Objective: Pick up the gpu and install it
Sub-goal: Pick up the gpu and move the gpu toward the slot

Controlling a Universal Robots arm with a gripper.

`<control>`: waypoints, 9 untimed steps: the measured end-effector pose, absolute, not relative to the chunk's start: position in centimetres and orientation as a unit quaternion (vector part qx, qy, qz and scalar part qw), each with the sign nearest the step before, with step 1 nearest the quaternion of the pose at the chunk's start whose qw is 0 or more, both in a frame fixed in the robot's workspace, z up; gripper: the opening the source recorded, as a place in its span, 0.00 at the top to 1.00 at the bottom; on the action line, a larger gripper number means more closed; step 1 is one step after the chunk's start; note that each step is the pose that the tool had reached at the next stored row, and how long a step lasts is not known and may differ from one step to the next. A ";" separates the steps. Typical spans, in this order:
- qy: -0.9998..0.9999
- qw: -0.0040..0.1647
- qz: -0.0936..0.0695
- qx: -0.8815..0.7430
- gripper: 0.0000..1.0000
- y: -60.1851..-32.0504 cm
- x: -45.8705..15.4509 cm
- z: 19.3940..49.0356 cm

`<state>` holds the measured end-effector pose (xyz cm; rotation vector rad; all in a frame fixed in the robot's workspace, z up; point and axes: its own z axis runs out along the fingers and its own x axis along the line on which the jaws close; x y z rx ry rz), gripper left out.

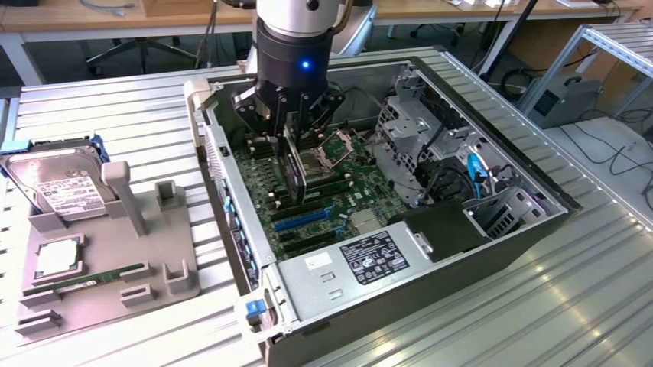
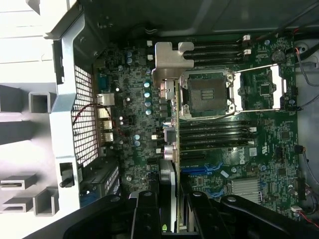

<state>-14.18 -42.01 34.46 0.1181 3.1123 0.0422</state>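
My gripper point(image 1: 294, 131) hangs inside the open computer case point(image 1: 219, 164) and is shut on the gpu point(image 1: 295, 167), a thin dark card held on edge above the green motherboard point(image 1: 342, 187). The card's lower end hovers over the blue slots point(image 1: 304, 218) without touching them as far as I can see. In the wrist view the gpu point(image 2: 169, 67) appears edge-on, its silver bracket toward the top of the view, running beside the open CPU socket point(image 2: 207, 94). The black fingers point(image 2: 145, 211) clamp it from both sides, my gripper point(image 2: 169, 206) centred on it.
A grey holder point(image 1: 112, 267) at the exterior view's left carries a hard drive point(image 1: 61, 183), a CPU point(image 1: 56, 256) and a green RAM stick point(image 1: 87, 279). Inside the case stand a drive cage point(image 1: 408, 130), cables point(image 1: 475, 172) and the power supply point(image 1: 372, 260).
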 end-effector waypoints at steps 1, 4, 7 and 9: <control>0.999 0.013 0.014 0.038 0.73 -42.0 -14.2 34.4; 0.999 0.013 0.014 0.038 0.73 -42.0 -14.1 34.4; 0.999 0.013 0.014 0.038 0.73 -42.0 -14.1 34.3; 0.999 0.013 0.014 0.038 0.73 -42.0 -14.0 34.3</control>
